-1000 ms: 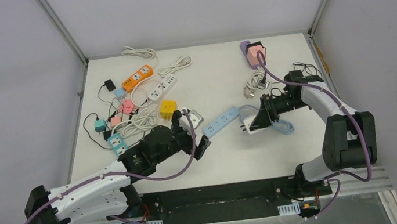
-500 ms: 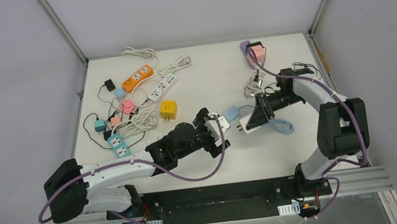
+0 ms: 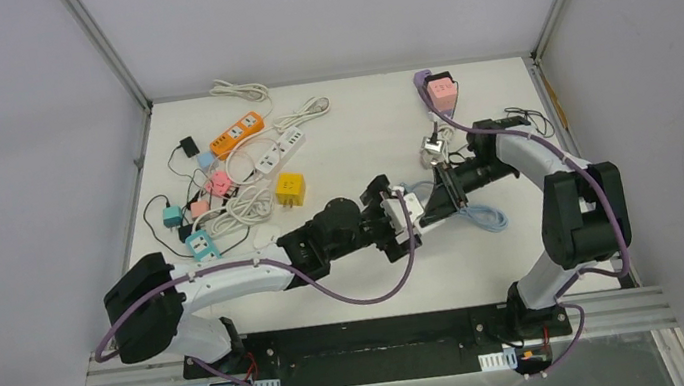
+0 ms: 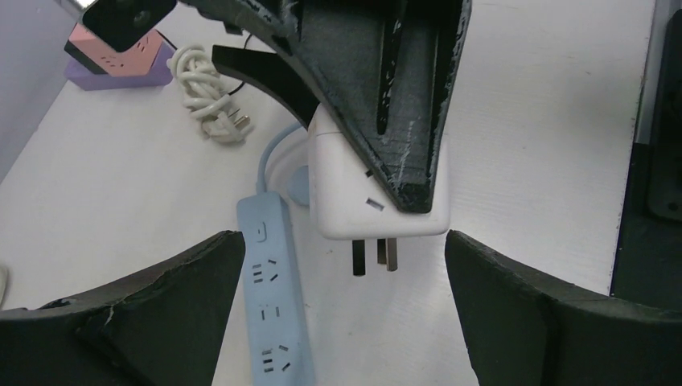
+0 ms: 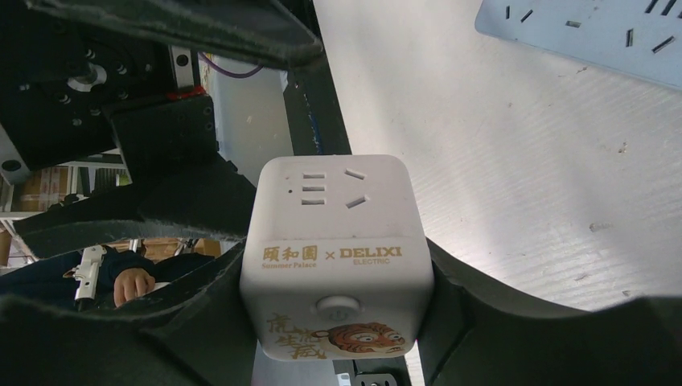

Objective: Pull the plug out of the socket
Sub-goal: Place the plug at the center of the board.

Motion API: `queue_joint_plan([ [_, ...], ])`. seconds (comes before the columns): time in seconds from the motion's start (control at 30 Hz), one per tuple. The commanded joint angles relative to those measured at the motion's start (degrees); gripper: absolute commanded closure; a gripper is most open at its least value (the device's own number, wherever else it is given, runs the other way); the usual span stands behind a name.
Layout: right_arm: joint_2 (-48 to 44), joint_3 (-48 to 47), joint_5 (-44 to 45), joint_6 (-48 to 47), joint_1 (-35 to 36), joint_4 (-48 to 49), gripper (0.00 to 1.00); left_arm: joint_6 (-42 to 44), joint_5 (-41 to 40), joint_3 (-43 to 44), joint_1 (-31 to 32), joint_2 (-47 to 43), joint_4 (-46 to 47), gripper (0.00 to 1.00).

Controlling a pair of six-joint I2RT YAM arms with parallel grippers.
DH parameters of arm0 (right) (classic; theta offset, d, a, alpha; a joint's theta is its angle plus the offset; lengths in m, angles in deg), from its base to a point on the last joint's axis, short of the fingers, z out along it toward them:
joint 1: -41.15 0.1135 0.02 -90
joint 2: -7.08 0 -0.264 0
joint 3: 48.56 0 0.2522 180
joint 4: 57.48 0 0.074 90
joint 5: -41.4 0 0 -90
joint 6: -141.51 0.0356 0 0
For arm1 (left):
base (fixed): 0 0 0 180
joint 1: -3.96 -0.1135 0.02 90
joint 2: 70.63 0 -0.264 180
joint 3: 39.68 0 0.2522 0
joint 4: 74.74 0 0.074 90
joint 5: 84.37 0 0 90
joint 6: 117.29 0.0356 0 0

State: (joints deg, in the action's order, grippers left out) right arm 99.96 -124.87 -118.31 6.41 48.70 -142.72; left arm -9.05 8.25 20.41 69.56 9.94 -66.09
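Observation:
The plug is a white cube adapter (image 5: 338,249) with a tiger print, and my right gripper (image 5: 338,310) is shut on its sides. In the left wrist view the cube (image 4: 354,197) hangs above the table with its prongs (image 4: 372,254) bare and free of the socket. That socket, a light blue power strip (image 4: 273,297), lies flat on the table just left of the prongs. My left gripper (image 4: 344,269) stands wide open, one finger on each side of the strip and prongs, gripping nothing. From above, the left gripper (image 3: 402,217) meets the right gripper (image 3: 440,201) mid-table.
The strip's blue cable (image 3: 490,221) loops under the right arm. A coiled white cable (image 3: 433,150) and a pink-and-purple socket block (image 3: 440,90) lie behind. A yellow cube (image 3: 290,188), an orange strip (image 3: 237,134) and several small adapters crowd the back left.
My left arm has swung right across the table until its open fingers reach the cube. The right gripper has shifted slightly left and back with the cube still in it.

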Motion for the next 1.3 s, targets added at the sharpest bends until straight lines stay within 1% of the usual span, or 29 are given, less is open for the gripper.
queue_joint_plan([
  [0.0,-0.24,-2.50,-3.43,-0.83,0.69,-1.00,1.00,-0.75,4.36,3.39,0.98,1.15,3.65,0.01],
  [0.2,-0.82,-2.14,-3.24,-0.44,1.12,-0.78,1.00,-1.51,3.55,4.92,2.41,3.60,4.24,0.02],
  [0.3,-1.01,-1.91,-3.19,0.04,1.41,-0.60,1.00,-1.16,0.40,5.79,2.89,5.00,3.79,0.04],
  [0.4,-1.21,-1.88,-3.25,0.56,1.69,-0.41,1.00,-0.90,-3.04,6.43,3.20,6.21,3.23,0.07],
  [0.47,-1.36,-1.67,-3.24,0.98,1.84,0.01,1.00,-0.75,-4.60,6.99,3.14,6.87,2.27,0.11],
  [0.7,-1.16,-1.18,-2.99,3.44,2.53,1.59,1.00,-1.01,-5.31,8.56,3.42,8.08,0.51,0.20],
  [1.0,-1.12,-0.78,-3.15,5.30,3.01,2.64,1.00,-1.19,-6.87,10.44,3.79,9.51,-1.48,0.36],
  [1.1,-1.05,-0.57,-3.15,6.15,3.15,3.29,1.00,-1.19,-6.98,10.45,3.84,9.43,-1.71,0.39],
  [1.2,-1.07,-0.39,-3.15,7.03,3.33,3.81,1.00,-1.32,-6.61,10.45,3.88,9.25,-1.79,0.47],
  [1.27,-1.13,-0.23,-3.04,7.29,3.38,4.07,1.00,-1.49,-6.20,10.53,3.88,9.29,-2.00,0.57],
])
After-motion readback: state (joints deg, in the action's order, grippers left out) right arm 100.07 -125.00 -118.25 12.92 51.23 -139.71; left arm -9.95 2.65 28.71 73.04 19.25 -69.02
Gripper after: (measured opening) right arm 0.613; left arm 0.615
